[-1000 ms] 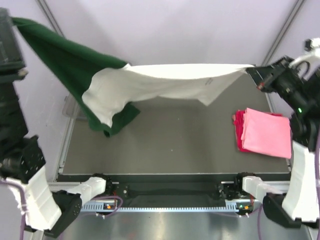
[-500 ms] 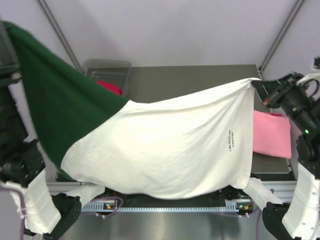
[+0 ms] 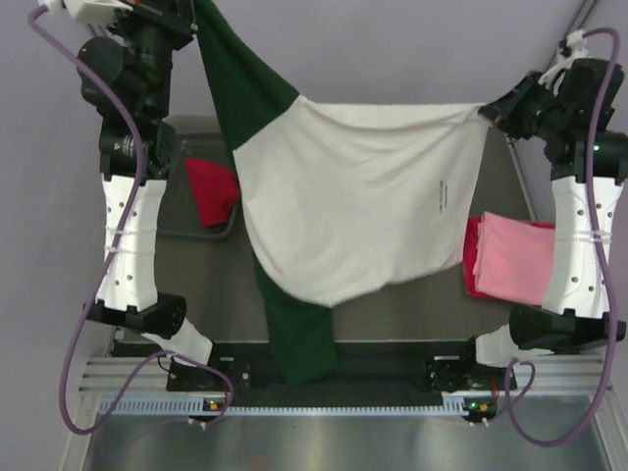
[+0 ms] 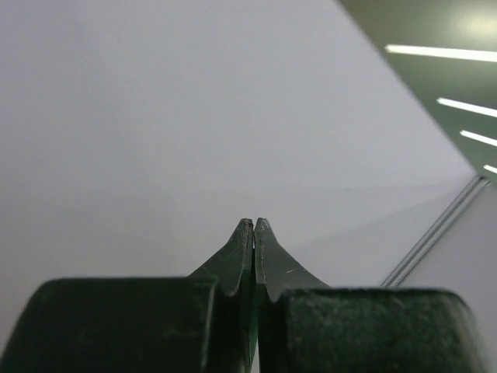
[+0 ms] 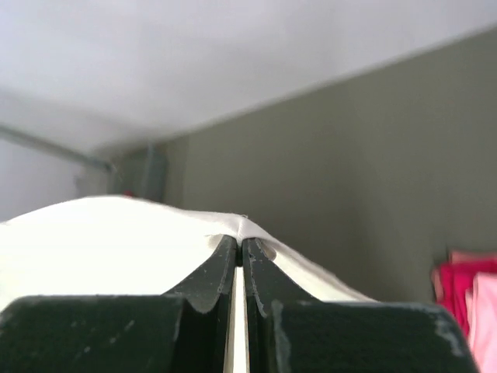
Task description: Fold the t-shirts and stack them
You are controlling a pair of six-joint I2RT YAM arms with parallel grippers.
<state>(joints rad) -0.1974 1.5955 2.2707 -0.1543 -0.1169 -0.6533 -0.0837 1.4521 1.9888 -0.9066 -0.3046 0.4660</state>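
The white cloth t-shirt with dark green sleeves (image 3: 363, 196) hangs spread above the grey table (image 3: 392, 304), its long axis running left to right and its green end at the upper left. The left gripper (image 4: 254, 225) is clamped on green cloth, and the right gripper (image 5: 238, 242) on a white corner.

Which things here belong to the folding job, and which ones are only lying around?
Belong to the job:
- white and green t-shirt, hanging between the left gripper and the right gripper
- pink t-shirt, folded on top of the folded red t-shirt
- loose red t-shirt, lying in the bin

Just there:
- plastic bin
- table
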